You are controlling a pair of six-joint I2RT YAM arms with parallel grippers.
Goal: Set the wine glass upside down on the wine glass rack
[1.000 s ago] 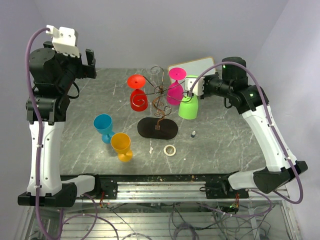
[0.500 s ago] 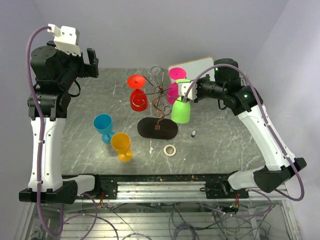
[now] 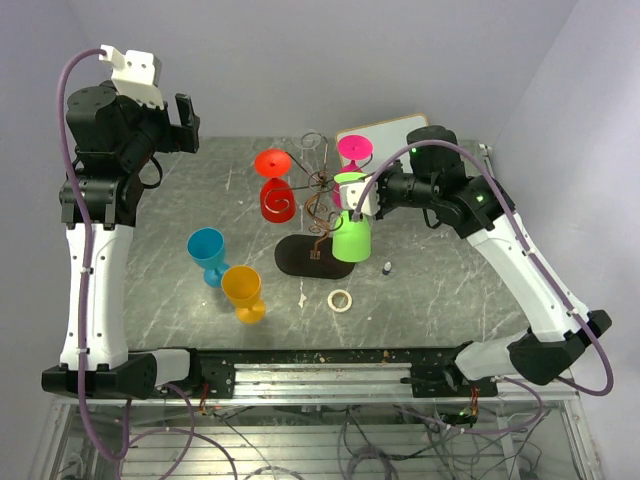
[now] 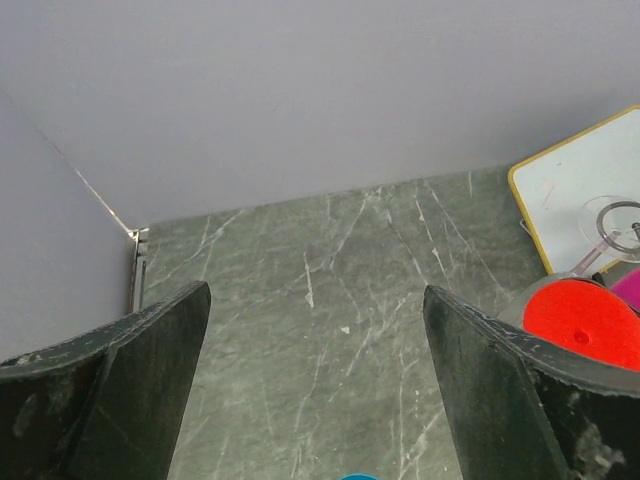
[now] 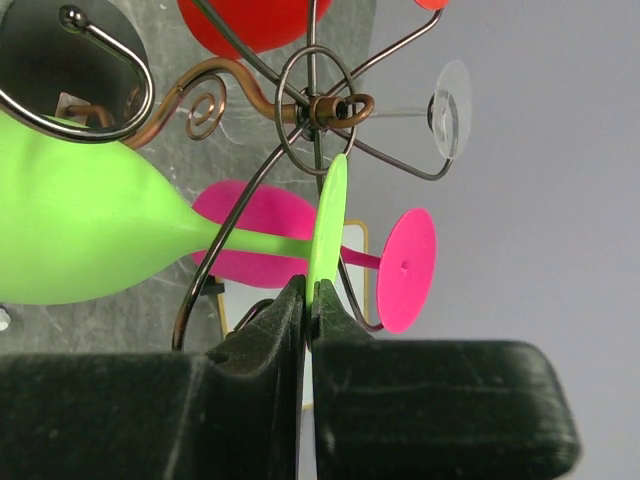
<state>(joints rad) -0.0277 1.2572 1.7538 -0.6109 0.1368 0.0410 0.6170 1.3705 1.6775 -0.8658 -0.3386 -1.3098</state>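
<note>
My right gripper [image 3: 362, 197] is shut on the foot disc of a green wine glass [image 3: 351, 238], which hangs bowl-down just right of the wire rack [image 3: 318, 185], above the right end of its black oval base [image 3: 315, 256]. In the right wrist view my gripper [image 5: 310, 300] pinches the green foot edge-on. The green bowl [image 5: 90, 240] lies to the left and the stem crosses a rack wire below the hub [image 5: 320, 108]. My left gripper [image 3: 183, 120] is open and empty, raised high at the far left; it also shows in the left wrist view [image 4: 315, 380].
A red glass [image 3: 277, 198] and a pink glass [image 3: 352, 150] hang on the rack. A blue glass [image 3: 207, 248] and an orange glass [image 3: 243, 290] stand front left. A tape ring [image 3: 340, 299], a small dark item [image 3: 386, 267] and a white board [image 3: 385, 135] lie nearby.
My right arm has carried the green glass left and down, from beside the pink glass to close against the rack's front right. The left arm has dropped slightly.
</note>
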